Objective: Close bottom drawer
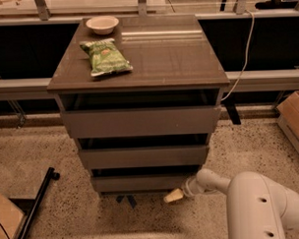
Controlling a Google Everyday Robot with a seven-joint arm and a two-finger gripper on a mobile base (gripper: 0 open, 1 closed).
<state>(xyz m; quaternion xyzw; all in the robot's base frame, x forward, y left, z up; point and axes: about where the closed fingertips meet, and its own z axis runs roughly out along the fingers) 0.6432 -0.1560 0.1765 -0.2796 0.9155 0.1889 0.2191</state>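
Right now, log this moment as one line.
step: close bottom drawer | drawer: looks slightly open | hand: low, at drawer front's right end | on top: chip bag, bowl

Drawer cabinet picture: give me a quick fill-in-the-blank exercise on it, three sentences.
1. The gripper is low in front of the bottom drawer, at its ____ end.
2. On the cabinet top, a ____ bag lies near the bowl.
3. The cabinet has ____ drawers.
Missing words: right; green; three.
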